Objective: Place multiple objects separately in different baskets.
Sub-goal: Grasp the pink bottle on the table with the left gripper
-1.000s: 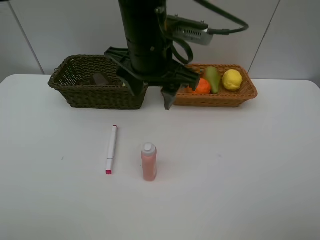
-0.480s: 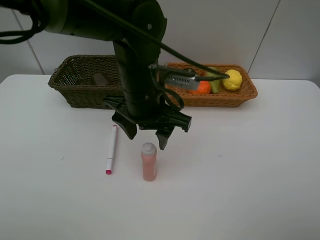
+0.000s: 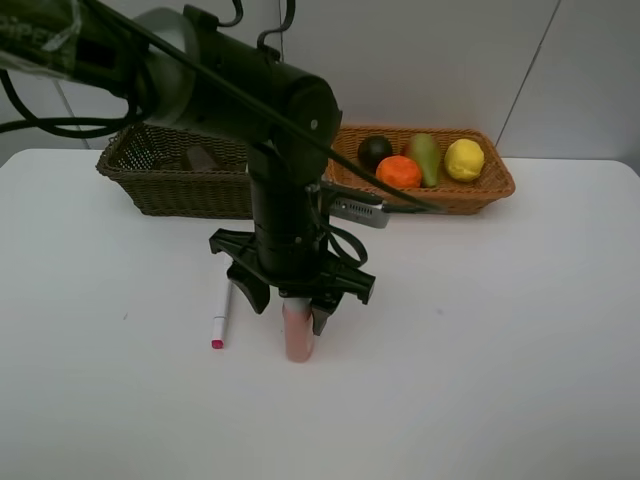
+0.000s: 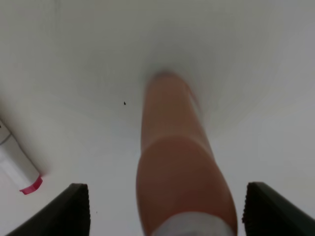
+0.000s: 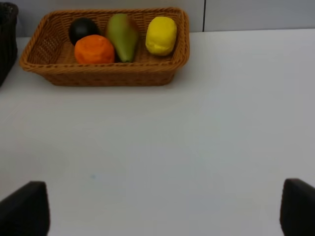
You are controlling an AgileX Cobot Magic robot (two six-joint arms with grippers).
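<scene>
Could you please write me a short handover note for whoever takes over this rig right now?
Left gripper: open, one finger on either side of the pink bottle, not yet closed on it.
Right gripper: open, holding nothing, over bare table.
Done: orange, pear, lemon and dark green fruit sit in the orange-tan basket.
To do: pink bottle and marker, both on the table, side by side. The dark basket is mostly hidden inside.
</scene>
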